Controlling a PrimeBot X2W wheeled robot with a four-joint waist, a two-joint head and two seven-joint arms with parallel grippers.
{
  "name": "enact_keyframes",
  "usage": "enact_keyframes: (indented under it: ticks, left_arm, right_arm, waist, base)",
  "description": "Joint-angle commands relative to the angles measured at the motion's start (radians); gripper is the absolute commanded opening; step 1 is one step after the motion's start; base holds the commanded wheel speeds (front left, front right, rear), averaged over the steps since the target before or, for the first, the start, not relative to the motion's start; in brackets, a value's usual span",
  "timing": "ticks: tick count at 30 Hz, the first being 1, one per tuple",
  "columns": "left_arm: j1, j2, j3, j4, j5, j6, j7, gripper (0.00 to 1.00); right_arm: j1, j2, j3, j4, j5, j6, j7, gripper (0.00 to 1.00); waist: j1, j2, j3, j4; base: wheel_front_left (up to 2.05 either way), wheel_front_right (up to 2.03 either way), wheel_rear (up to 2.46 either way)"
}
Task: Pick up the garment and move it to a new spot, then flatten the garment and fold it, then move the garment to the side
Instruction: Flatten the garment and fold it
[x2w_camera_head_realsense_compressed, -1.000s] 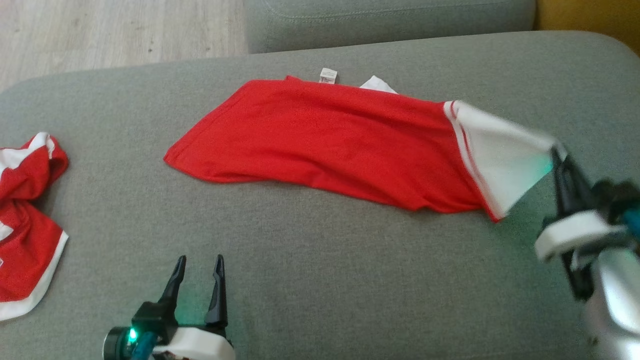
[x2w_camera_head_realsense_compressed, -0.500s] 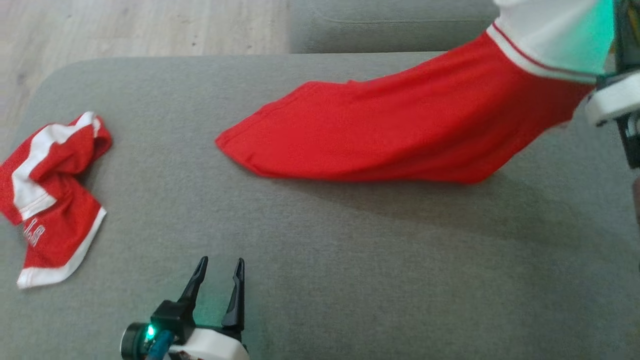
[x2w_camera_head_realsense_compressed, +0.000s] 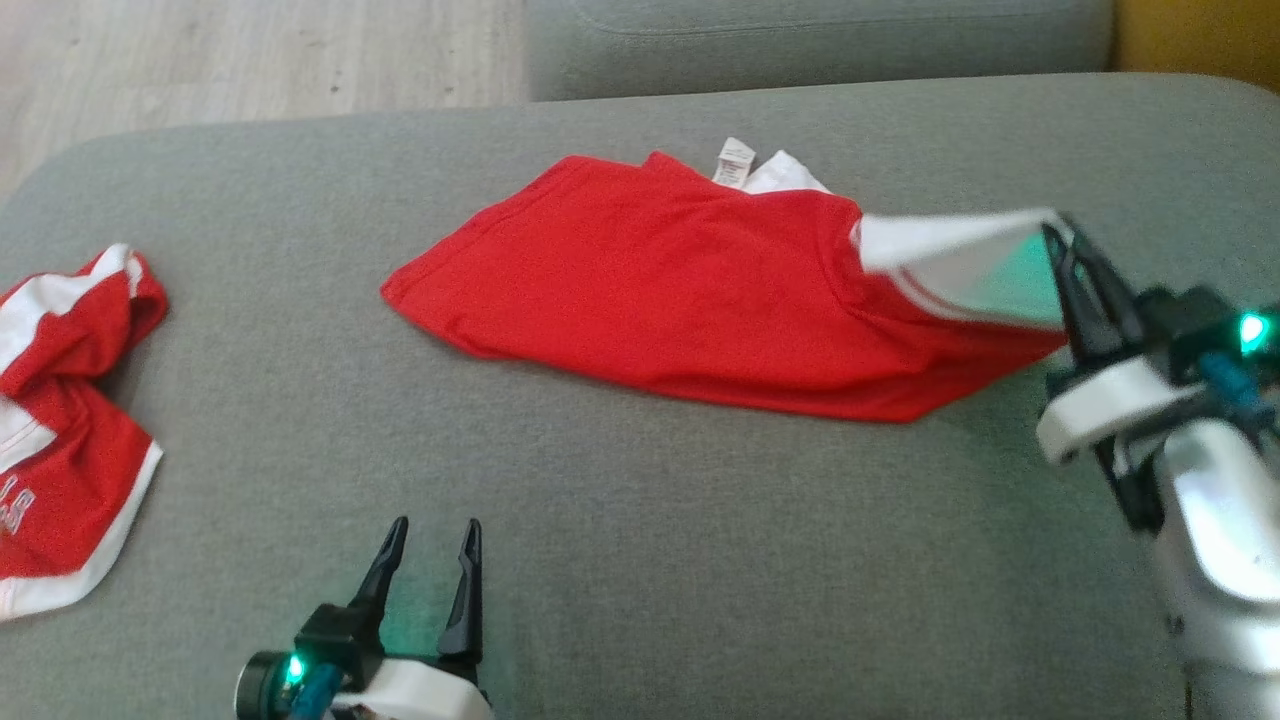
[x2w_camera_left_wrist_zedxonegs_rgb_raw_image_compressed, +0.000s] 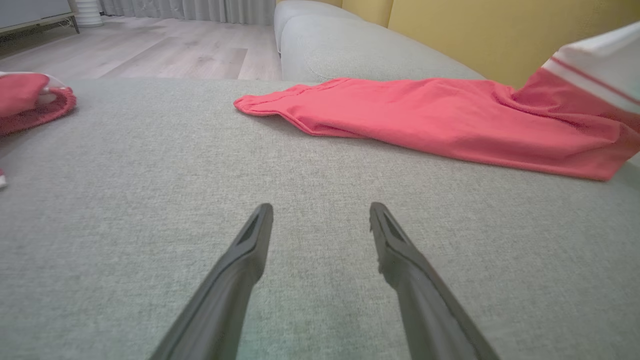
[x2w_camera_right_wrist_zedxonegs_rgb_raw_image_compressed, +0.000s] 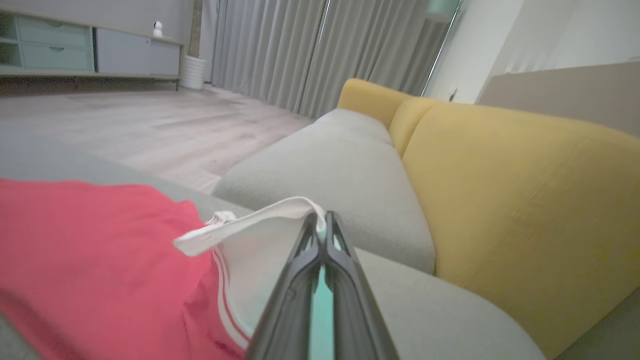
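– At the far left of the cushion (x2w_camera_head_realsense_compressed: 640, 600), what lies there?
– A heap (x2w_camera_head_realsense_compressed: 70, 400) of red cloth with white trim, crumpled into soft folds on the grey woven seat. Part of some white lettering shows on it.
– And the left gripper (x2w_camera_head_realsense_compressed: 435, 524)?
– Low over the cushion near its front edge. Its two long, dark, tapering fingers (x2w_camera_left_wrist_zedxonegs_rgb_raw_image_compressed: 250, 250) stand spread with nothing between them, well apart from both pieces of clothing.
– Where is the garment (x2w_camera_head_realsense_compressed: 680, 290)?
– Mid-cushion. It is thin red knit, lying mostly flat in a rough wedge that narrows to a hemmed corner on its left. A small white label (x2w_camera_head_realsense_compressed: 733, 162) sticks out at its far edge. The right end is a white panel (x2w_camera_head_realsense_compressed: 950, 262) edged with thin red stripes, and that end is raised off the cushion and hangs slack.
– Held by what?
– The right gripper (x2w_camera_head_realsense_compressed: 1058, 232). Its jaws are pressed together on the panel's white edge, with the cloth pinched at the fingertips.
– Further right?
– A smooth, rounded yellow backrest (x2w_camera_right_wrist_zedxonegs_rgb_raw_image_compressed: 500, 190).
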Motion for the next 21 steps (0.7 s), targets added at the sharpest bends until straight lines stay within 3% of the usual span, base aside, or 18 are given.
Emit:
enact_keyframes:
  ticks: [1,6,11,21]
  left_arm:
    - [-0.021,0.002,0.036,-0.024,0.008,-0.001,-0.006,1.0]
    - [-0.033,0.002,0.024,-0.025,-0.002,-0.001,-0.006,1.0]
    - [-0.02,0.002,-0.008,-0.022,-0.021,0.003,-0.006,1.0]
    - [0.04,0.002,-0.066,-0.007,-0.038,0.008,-0.006,1.0]
  right_arm:
    - [-0.081,-0.01,0.0,-0.067,0.008,-0.001,-0.006,0.0]
    - [-0.201,-0.038,-0.02,-0.131,0.002,-0.001,-0.006,0.0]
    - [-0.381,-0.108,-0.01,-0.153,-0.015,-0.001,-0.006,0.0]
    - [-0.75,-0.233,0.17,-0.024,-0.074,-0.001,-0.006,0.0]
  waist:
    - [0.0,0.0,-0.004,-0.016]
    - [0.0,0.0,-0.023,-0.013]
    - [0.0,0.0,-0.052,0.022]
    - [0.0,0.0,-0.113,0.103]
  base:
    - [0.0,0.0,0.0]
    - [0.0,0.0,0.0]
    - [0.0,0.0,0.0]
    - [0.0,0.0,0.0]
